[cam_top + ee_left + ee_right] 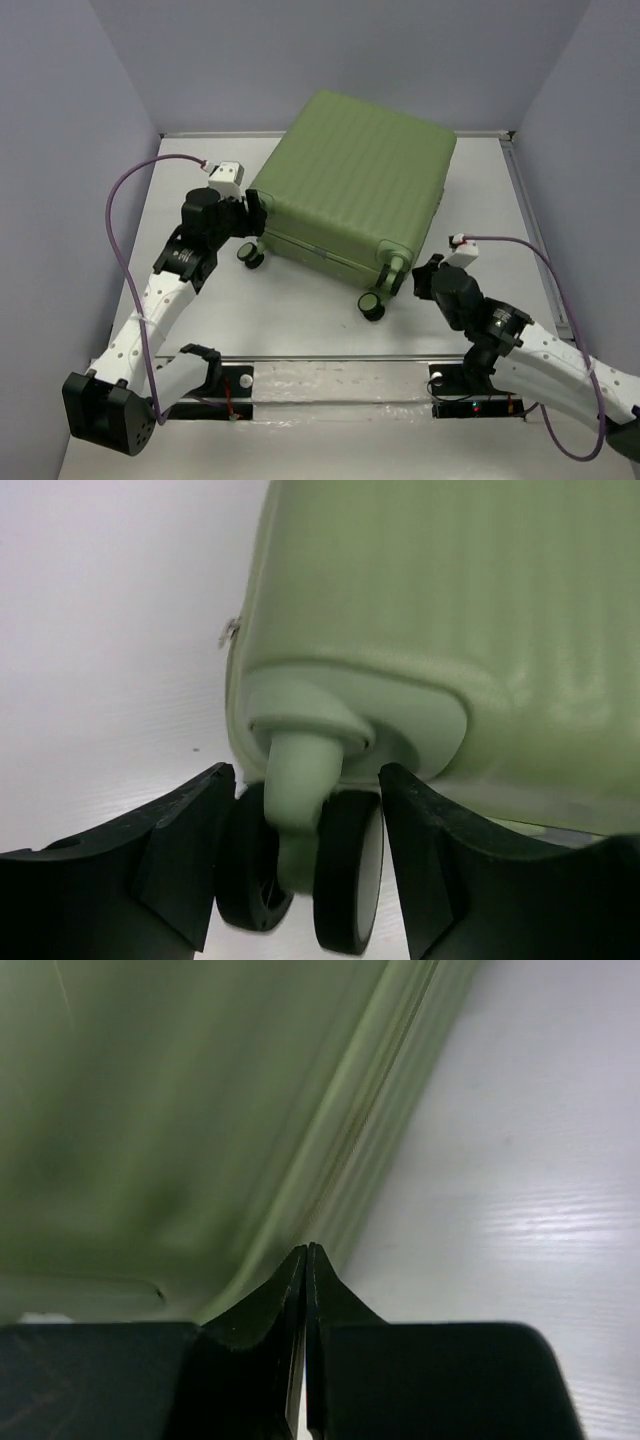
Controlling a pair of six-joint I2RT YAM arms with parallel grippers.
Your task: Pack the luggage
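on the white table between pale walls, left hand closes on a wheel of the luggage, right hand pinched together.

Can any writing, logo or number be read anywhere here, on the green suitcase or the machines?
None: no readable text in any view.
The luggage shows plain ribbed green shell, no logo or tag.
Its wheels are unmarked.
The left arm and right arm carry nothing legible.

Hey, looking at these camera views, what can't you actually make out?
Inside of the luggage: every view, shell closed.
Table: top view, under the case.
Whether the shut right gripper pinches anything: right wrist view, blurred close-up.
Sides of the wheel: left wrist view, covered by left gripper fingers.
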